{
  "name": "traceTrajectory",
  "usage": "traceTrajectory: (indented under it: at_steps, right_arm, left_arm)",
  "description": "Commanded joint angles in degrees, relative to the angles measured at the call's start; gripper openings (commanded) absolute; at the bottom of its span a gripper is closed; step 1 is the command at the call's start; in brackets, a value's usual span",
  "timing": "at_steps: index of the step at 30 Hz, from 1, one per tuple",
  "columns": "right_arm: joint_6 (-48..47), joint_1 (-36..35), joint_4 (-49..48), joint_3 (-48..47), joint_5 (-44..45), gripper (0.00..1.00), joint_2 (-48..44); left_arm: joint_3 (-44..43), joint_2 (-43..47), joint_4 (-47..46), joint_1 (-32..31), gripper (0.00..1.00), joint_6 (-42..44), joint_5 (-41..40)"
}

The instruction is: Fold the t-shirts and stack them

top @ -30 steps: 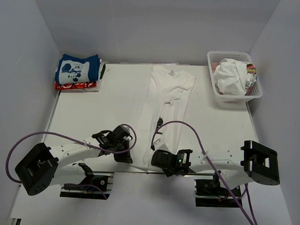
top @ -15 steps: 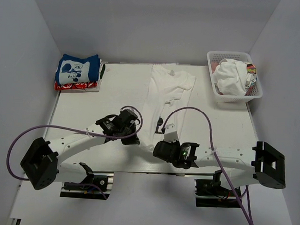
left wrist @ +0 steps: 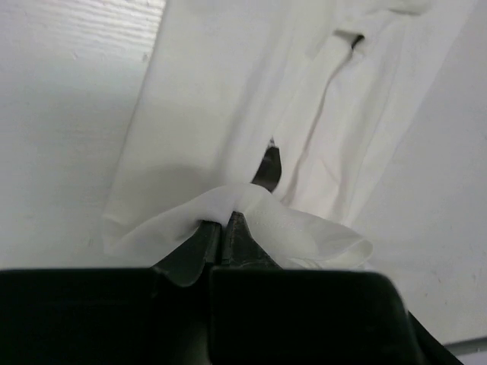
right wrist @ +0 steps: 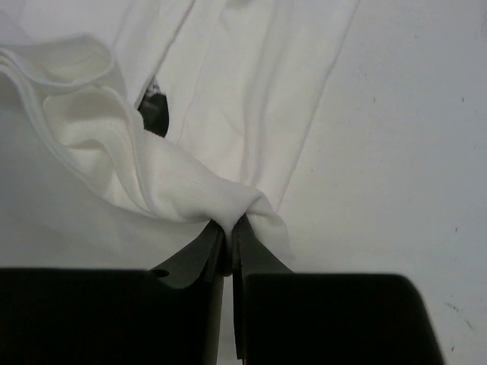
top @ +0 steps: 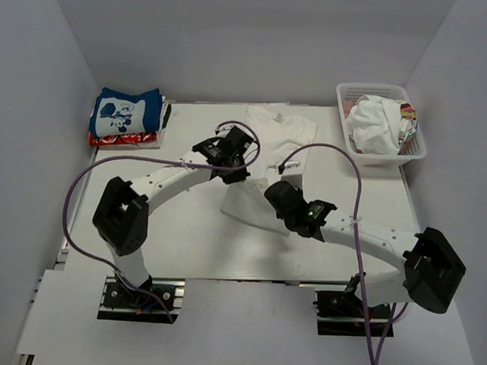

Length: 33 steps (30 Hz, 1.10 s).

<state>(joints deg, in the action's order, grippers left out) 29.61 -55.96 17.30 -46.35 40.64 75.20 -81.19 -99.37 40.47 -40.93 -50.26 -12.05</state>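
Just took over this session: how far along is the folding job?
Done: a blue tee sits folded on a red tee at the far left. In hand: the left claw and right claw are each shut on the large white t-shirt, its near end raised mid-fold. Left: crumpled shirts wait in the basket.

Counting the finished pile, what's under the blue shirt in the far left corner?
The edge of a red patterned shirt shows, with white and dark edges too, beneath the blue shirt. Any other layers between or below them are mostly covered.

White table (top: 144, 227), plain grey-white walls (top: 249, 45).
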Motion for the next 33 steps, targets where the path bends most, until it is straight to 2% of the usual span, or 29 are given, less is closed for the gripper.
traceTrajectory:
  at_steps: [1, 7, 15, 23, 26, 28, 29, 30, 31, 32, 33]
  right_arm:
    - [-6.66, 4.27, -7.88, -4.10, -2.40, 0.00, 3.10]
    - [-10.09, 12.00, -11.06, -7.52, -9.42, 0.00, 8.37]
    - [-11.94, 17.90, -14.84, -8.85, -16.73, 0.00, 15.06]
    - [-13.17, 22.12, -19.76, -10.95, -20.86, 0.00, 19.81]
    - [-13.70, 22.92, -20.73, -12.44, -21.04, 0.09, 21.56]
    - [-13.70, 23.79, -20.46, -13.59, -21.05, 0.35, 23.76]
    - [-13.70, 24.14, -20.20, -15.68, -20.70, 0.46, 24.38]
    - [-13.78, 25.02, -18.72, -16.57, -20.08, 0.68, 26.30]
    - [-13.35, 25.20, -18.27, -18.76, -19.47, 0.71, 26.84]
    - [-13.17, 25.29, -17.40, -19.74, -19.11, 0.73, 27.45]
    - [-13.08, 26.33, -17.39, -21.31, -18.33, 0.76, 27.98]
  left_arm:
    - [-6.24, -3.01, 2.77, 2.25, 0.00, 2.79, -2.45]
    - [-13.99, -10.31, 3.48, 5.32, 0.00, 5.43, -1.93]
    - [-14.00, -14.89, -6.44, 6.91, 0.00, 11.76, 0.28]
    - [-16.80, -19.53, -10.67, 8.58, 0.00, 12.99, 0.89]
    - [-18.30, -21.12, -10.67, 9.11, 0.02, 13.52, 1.42]
    - [-19.17, -21.91, -10.67, 9.11, 0.19, 13.52, 1.95]
    - [-20.14, -21.92, -10.67, 9.63, 0.46, 14.22, 1.95]
    - [-20.85, -22.53, -10.15, 9.64, 0.58, 14.22, 1.34]
    - [-21.98, -22.53, -9.62, 9.64, 0.68, 14.22, 1.33]
    - [-24.52, -22.53, -8.40, 10.33, 0.87, 14.75, 0.55]
    - [-25.85, -22.53, -7.78, 10.34, 0.94, 15.45, -0.68]
